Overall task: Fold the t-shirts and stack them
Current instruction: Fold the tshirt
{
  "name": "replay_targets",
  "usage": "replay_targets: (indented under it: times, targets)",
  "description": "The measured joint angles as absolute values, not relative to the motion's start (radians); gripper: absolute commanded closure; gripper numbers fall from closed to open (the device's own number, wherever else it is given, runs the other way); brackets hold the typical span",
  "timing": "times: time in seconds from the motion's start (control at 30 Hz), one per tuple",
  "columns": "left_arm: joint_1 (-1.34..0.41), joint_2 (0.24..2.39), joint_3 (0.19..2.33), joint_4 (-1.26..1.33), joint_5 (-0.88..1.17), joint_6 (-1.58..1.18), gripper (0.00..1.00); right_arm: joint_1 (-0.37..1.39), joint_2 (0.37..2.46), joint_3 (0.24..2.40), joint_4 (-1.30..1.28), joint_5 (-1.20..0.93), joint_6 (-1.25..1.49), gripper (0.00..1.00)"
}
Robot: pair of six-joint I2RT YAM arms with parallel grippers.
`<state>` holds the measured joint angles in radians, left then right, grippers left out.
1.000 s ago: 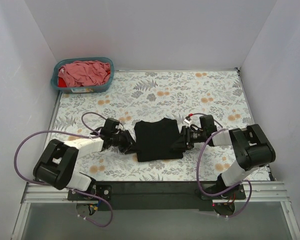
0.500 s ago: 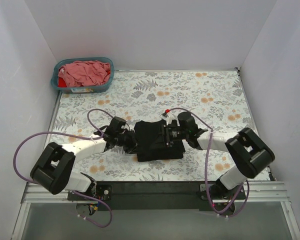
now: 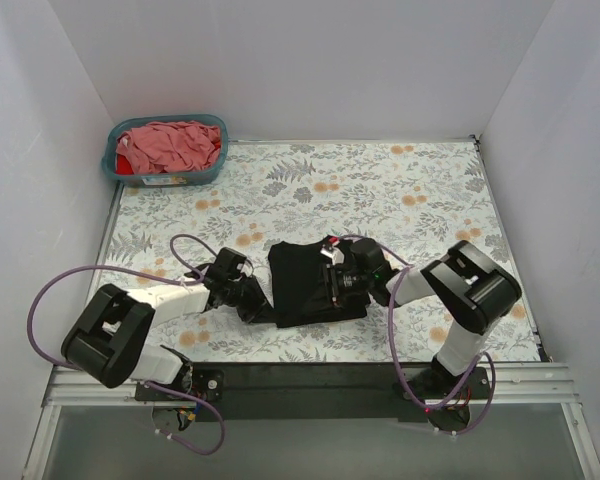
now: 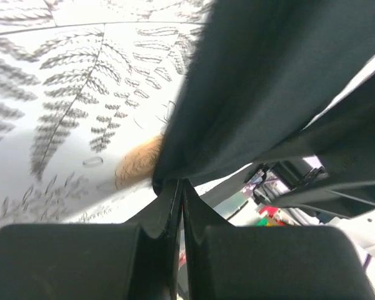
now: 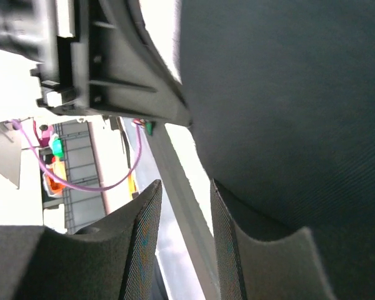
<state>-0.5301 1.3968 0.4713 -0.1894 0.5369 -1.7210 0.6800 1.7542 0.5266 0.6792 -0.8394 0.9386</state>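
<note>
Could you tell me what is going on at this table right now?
A black t-shirt is being folded in the middle of the table. The left gripper is shut on the shirt's left edge; the right gripper is partly open over its right half. Pink and red shirts wait in the teal basket at the far left corner.

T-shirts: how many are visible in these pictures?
3: a black t-shirt lies on the table; a pink t-shirt and a red t-shirt are in the teal basket; more may lie hidden beneath.
</note>
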Motion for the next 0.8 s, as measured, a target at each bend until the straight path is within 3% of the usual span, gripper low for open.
replay_targets:
  times: [0.17, 0.33, 0.67, 0.8]
  targets:
    - [-0.487, 1.326, 0.548, -0.253, 0.508, -1.7, 0.98, 0.589, 1.605, 0.54, 0.657, -0.852, 0.935, 0.55]
    - [-0.408, 1.398, 0.73, -0.196, 0.498, -1.671, 0.98, 0.404, 1.574, 0.619, 0.663, -0.883, 0.917, 0.56]
    - [-0.328, 1.865, 0.977, -0.069, 0.496, -1.6, 0.98, 0.234, 1.866, 0.769, 0.664, -0.867, 0.883, 0.56]
    - [-0.305, 1.928, 0.999, -0.039, 0.54, -1.593, 0.99, 0.201, 1.986, 0.786, 0.659, -0.854, 0.876, 0.56]
